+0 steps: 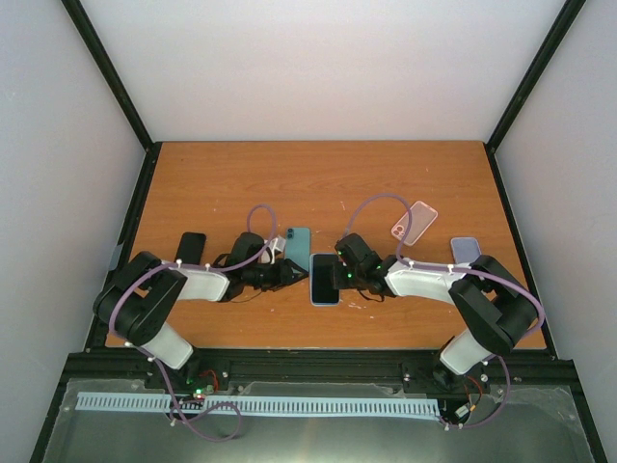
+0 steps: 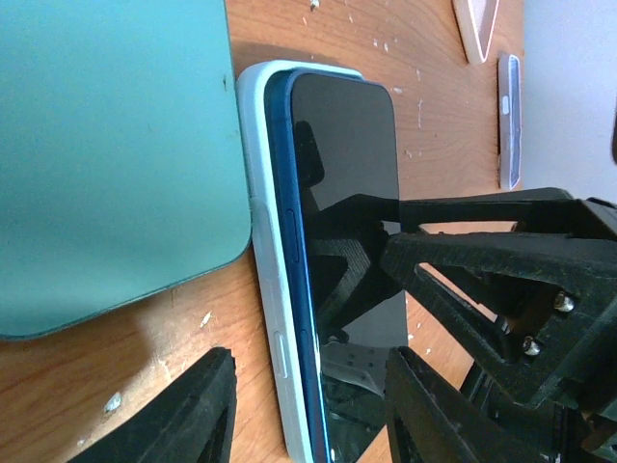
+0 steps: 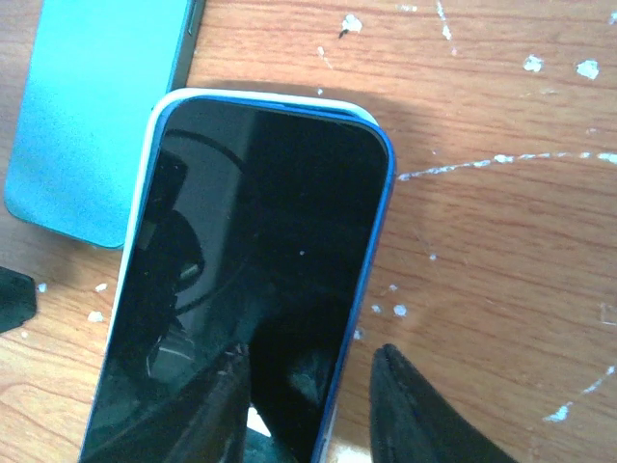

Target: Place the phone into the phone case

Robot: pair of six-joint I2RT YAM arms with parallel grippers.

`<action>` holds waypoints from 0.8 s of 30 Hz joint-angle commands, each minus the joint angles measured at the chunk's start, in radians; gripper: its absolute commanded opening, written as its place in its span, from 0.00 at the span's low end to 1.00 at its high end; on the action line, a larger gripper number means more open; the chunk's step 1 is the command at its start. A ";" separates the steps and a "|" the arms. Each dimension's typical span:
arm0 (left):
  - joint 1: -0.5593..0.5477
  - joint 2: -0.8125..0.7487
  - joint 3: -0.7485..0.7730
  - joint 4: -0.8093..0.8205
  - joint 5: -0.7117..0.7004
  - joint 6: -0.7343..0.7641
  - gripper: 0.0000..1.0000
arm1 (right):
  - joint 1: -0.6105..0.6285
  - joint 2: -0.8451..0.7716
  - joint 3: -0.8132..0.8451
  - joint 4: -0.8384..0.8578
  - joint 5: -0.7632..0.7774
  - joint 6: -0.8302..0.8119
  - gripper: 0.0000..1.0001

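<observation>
While the wooden table carries several handsets and covers, both arms reach in toward the phone, which lies screen up near the middle of the front half. The left arm comes at the phone from its left and the right arm from its right, so their tips nearly meet over it. A teal slab lies flat just beside the phone, on its left and slightly farther back. The phone rests on the pale phone case but looks askew. On the left long side and at the far end the case's rim shows beyond the phone's blue edge, while on the right side only the blue edge is visible. A clear pink case lies behind and to the right of the phone, a lavender case farther right again, and a black handset well off to the phone's left. The left fingers are partly open, with the near end of the phone and case between them, and contact cannot be made out. The right fingers are parted too, one over the dark screen and one outside the phone's right edge; whether they pinch it cannot be told.
</observation>
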 commanded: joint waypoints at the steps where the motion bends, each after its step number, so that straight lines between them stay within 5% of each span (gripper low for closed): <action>1: -0.021 0.032 0.029 0.060 0.012 -0.001 0.43 | 0.006 -0.012 -0.021 0.045 -0.015 0.001 0.31; 10: -0.066 0.120 0.073 0.068 -0.014 0.021 0.42 | 0.006 -0.016 -0.037 0.132 -0.075 -0.040 0.17; 24: -0.083 0.183 0.083 0.095 -0.022 0.017 0.28 | 0.006 0.029 -0.080 0.234 -0.042 -0.022 0.19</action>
